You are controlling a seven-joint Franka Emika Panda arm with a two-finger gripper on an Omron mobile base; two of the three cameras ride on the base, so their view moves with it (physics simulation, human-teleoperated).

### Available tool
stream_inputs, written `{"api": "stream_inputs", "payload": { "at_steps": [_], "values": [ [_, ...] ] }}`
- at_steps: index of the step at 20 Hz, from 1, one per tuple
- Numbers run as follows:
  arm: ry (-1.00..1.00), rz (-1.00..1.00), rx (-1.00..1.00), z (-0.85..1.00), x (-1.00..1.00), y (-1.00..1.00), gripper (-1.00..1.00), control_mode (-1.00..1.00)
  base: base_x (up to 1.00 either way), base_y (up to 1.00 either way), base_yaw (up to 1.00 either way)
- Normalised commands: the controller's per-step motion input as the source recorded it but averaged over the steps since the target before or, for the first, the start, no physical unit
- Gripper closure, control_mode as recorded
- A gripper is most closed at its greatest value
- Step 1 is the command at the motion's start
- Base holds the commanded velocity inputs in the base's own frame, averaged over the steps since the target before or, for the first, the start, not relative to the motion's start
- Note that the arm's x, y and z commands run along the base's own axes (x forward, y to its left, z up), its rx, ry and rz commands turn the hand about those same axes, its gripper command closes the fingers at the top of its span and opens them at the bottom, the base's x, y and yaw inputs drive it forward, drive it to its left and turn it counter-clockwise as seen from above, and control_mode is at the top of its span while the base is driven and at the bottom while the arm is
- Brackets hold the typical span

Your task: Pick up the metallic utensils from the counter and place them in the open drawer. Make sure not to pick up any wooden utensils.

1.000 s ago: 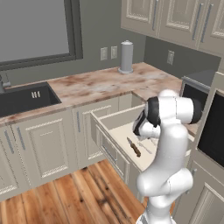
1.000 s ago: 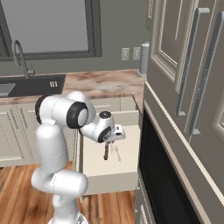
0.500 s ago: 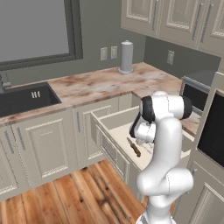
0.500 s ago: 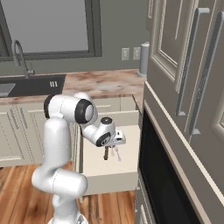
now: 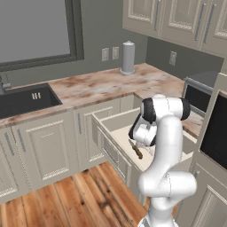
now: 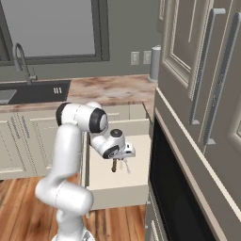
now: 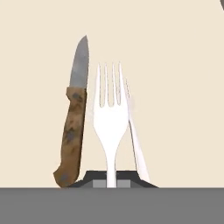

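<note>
My gripper (image 7: 111,181) is shut on the handle of a thin all-silver fork (image 7: 109,118), which points down at the pale floor of the open drawer (image 7: 175,65). Just beside it, a knife (image 7: 74,127) with a dark brown handle and grey blade lies flat on that floor. From the base, my gripper (image 6: 123,162) hangs low inside the cream drawer (image 6: 117,190), with the knife (image 6: 114,165) under it. In the left base view the knife (image 5: 136,149) lies in the drawer (image 5: 113,120) next to my hand. The marbled counter (image 5: 102,84) runs behind.
A grey cylinder (image 5: 128,57) stands at the back of the counter. The dark sink (image 5: 22,99) and its faucet (image 6: 21,56) are to the left. A black oven front (image 5: 217,133) and tall cabinet doors (image 6: 202,94) close in on the drawer's right side.
The arm's upper joints have swung a little, while the hand has stayed low over the drawer with the fork held. The knife has not moved.
</note>
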Motion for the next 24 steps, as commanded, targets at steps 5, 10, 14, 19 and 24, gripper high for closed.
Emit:
{"api": "stream_inputs", "payload": {
  "at_steps": [5,10,14,19,24],
  "values": [
    [0.00,0.00,0.05,-0.23,0.35,0.00,1.00,-1.00,0.00,0.00,0.00],
    [0.00,-0.02,0.01,-0.34,0.16,0.00,1.00,-1.00,0.00,0.00,0.00],
    [0.00,-0.05,0.00,-0.33,0.11,0.00,1.00,-1.00,0.00,0.00,0.00],
    [0.00,-0.06,0.00,-0.14,0.41,0.00,1.00,-1.00,0.00,0.00,0.00],
    [0.00,-0.06,0.00,-0.12,0.37,0.00,1.00,-1.00,0.00,0.00,0.00]
  ]
}}
